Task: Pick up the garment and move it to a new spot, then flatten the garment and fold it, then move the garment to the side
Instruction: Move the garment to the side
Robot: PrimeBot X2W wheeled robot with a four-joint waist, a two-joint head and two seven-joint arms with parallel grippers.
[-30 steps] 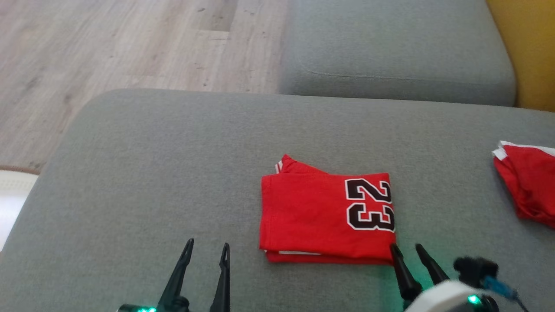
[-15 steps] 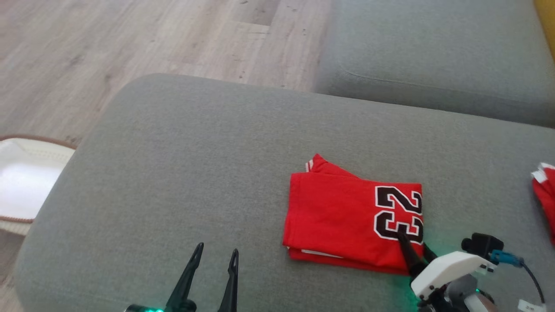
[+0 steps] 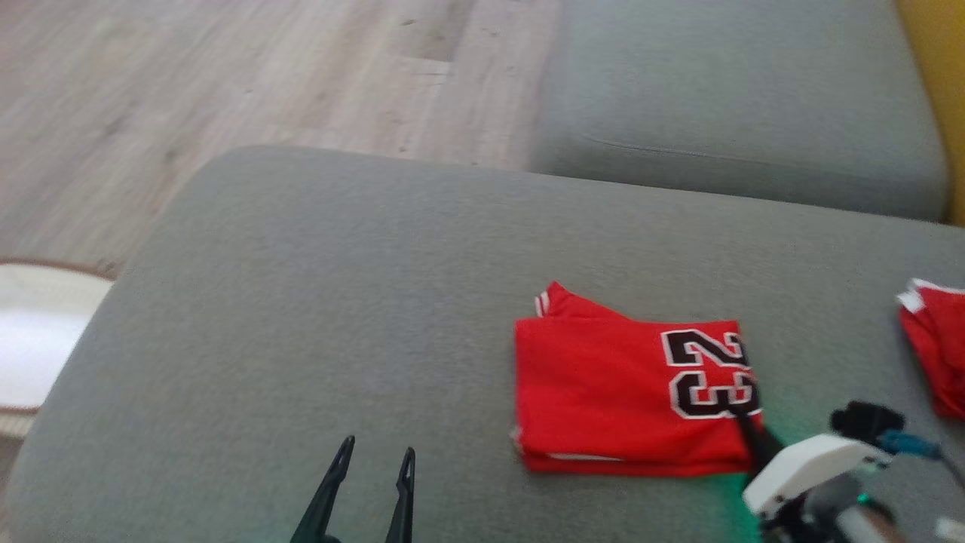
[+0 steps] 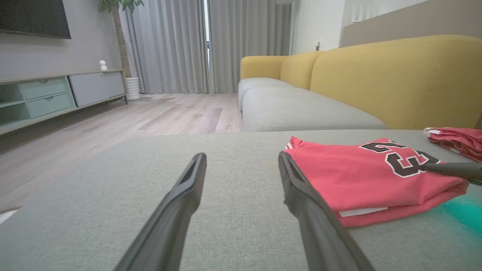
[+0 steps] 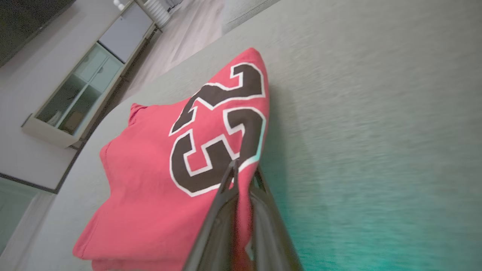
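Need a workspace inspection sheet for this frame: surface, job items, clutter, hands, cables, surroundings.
Surface: grey cushion, flat.
Job's things: red jersey, folded, "23" facing up, lying on the cushion.
Clutter: second red garment at the cushion's right edge.
Hands: left hand open, low over the cushion, left of the jersey; right hand shut on the jersey's near right corner.
Cables: blue-plugged cable by the right wrist, off the jersey.
Surroundings: wood floor, yellow sofa back, sideboard.

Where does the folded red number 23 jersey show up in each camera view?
Head view: jersey lower right of centre, on grey cushion.
Left wrist view: jersey at right.
Right wrist view: jersey centre-left, right gripper pinching its edge.
Shared landmark: the black 23.
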